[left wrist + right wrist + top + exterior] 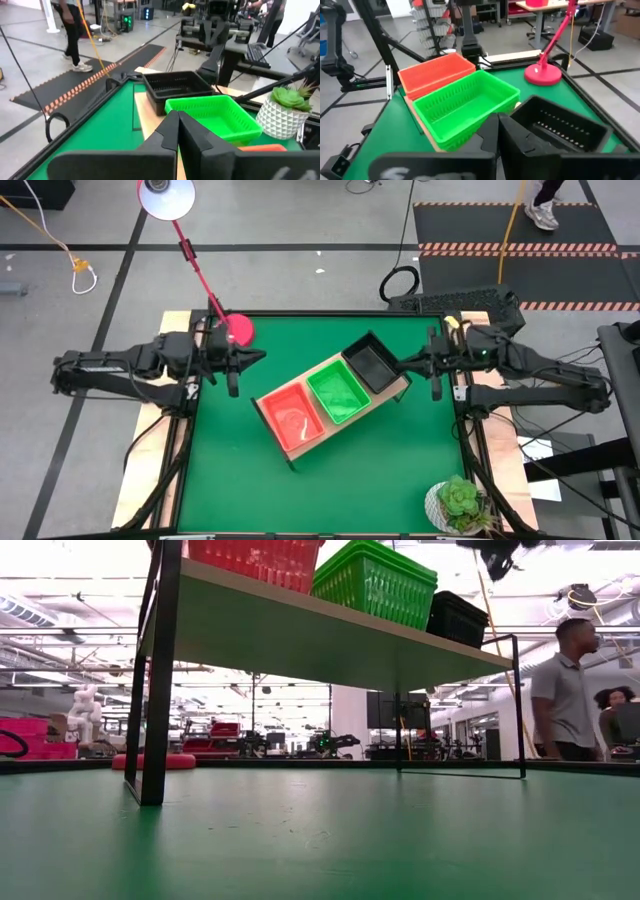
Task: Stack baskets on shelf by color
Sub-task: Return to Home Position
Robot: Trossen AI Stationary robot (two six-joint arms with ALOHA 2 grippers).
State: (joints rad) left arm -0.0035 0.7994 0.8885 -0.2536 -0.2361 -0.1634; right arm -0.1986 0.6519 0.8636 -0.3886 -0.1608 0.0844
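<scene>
Green matting [320,840] covers the table closest to the low camera. A light wooden shelf board on a thin black frame [399,389] stands slantwise at its middle. Side by side on it sit perforated plastic orange-red baskets [296,418], green baskets [335,392] and black baskets [372,367]. The left gripper [258,357] hovers by the mat's left edge and the right gripper [400,363] near the shelf's black end. Both have their fingers pressed together and hold nothing. A red desk lamp [240,330] and a succulent in a white pot [458,505] stand at opposite table corners. Beyond the table, a person in a grey shirt [563,690] stands in the workshop.
</scene>
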